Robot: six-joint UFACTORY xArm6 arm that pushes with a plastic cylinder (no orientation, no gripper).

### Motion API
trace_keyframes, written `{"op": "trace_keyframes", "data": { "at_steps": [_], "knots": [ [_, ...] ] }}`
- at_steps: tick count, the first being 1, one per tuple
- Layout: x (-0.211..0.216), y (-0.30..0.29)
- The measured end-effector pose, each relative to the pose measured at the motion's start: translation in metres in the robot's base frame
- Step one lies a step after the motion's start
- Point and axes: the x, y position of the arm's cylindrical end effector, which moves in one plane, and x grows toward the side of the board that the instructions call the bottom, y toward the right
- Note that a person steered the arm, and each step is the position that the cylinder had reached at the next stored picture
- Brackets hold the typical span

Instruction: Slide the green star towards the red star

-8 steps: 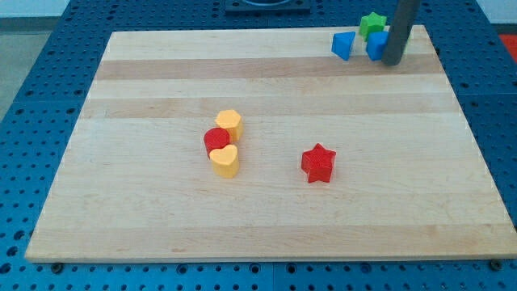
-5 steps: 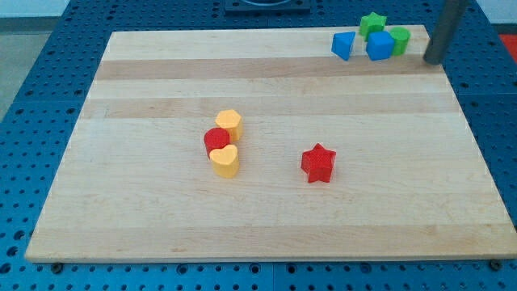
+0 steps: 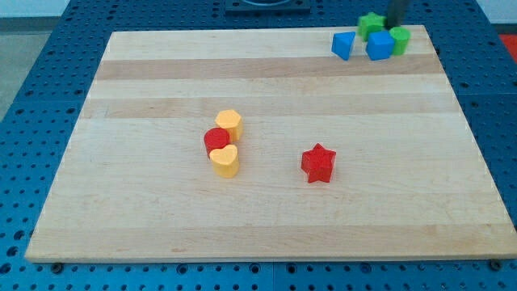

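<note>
My tip (image 3: 395, 24) is seen blurred behind the green star (image 3: 371, 24) at the worktop's (image 3: 161, 202) top edge; no jaws are fitted, nothing is held.

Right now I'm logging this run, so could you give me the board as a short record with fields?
target block: green star, at the view's top right
goal block: red star, right of centre
my tip: at the view's top edge, just right of the green star, blurred
cluster beside star: blue cube, blue block, green block
centre group: two yellow blocks with a red block between them
surface: wooden board
</note>
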Motion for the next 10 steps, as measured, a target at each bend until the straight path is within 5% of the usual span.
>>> {"op": "trace_keyframes", "data": {
  "at_steps": [10],
  "knots": [
    [0.004, -0.183]
  ]
}}
